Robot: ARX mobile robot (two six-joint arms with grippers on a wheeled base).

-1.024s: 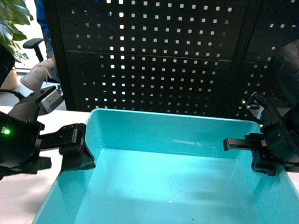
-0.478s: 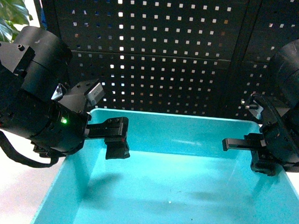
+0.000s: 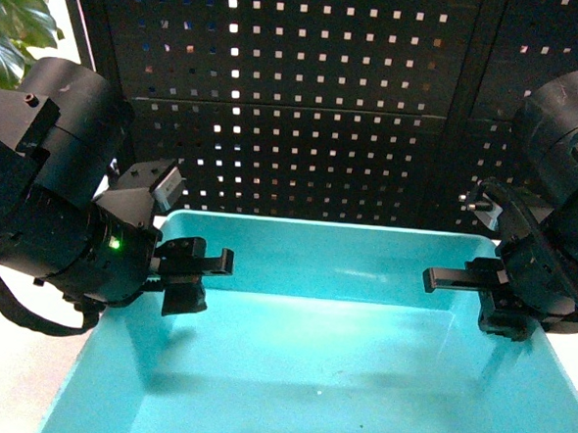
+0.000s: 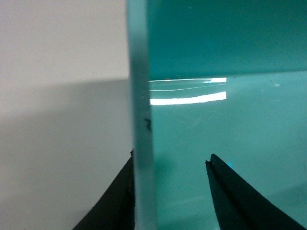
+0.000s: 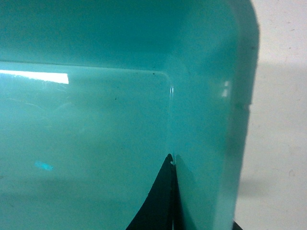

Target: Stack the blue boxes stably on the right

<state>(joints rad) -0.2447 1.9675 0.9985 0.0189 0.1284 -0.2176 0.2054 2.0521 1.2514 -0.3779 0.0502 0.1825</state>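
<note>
Turquoise plastic wall sits between the left gripper's (image 4: 168,191) parted fingers; the right gripper (image 5: 201,201) appears pinched on the opposite wall. Between both, the tub (image 3: 309,375) looks light, glossy, slippery, best held by its rims.

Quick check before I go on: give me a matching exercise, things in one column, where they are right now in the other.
Things:
1. left end effector
2. right end effector
3. light turquoise-blue rectangular plastic tub
4. black perforated metal panel

Places or states:
A. behind the tub, upright
B. fingers straddling the tub's left wall, gap on the inner side
C. at the tub's right wall
D. between the two arms, nothing inside it

Pairs: 1-B, 2-C, 3-D, 4-A
</note>
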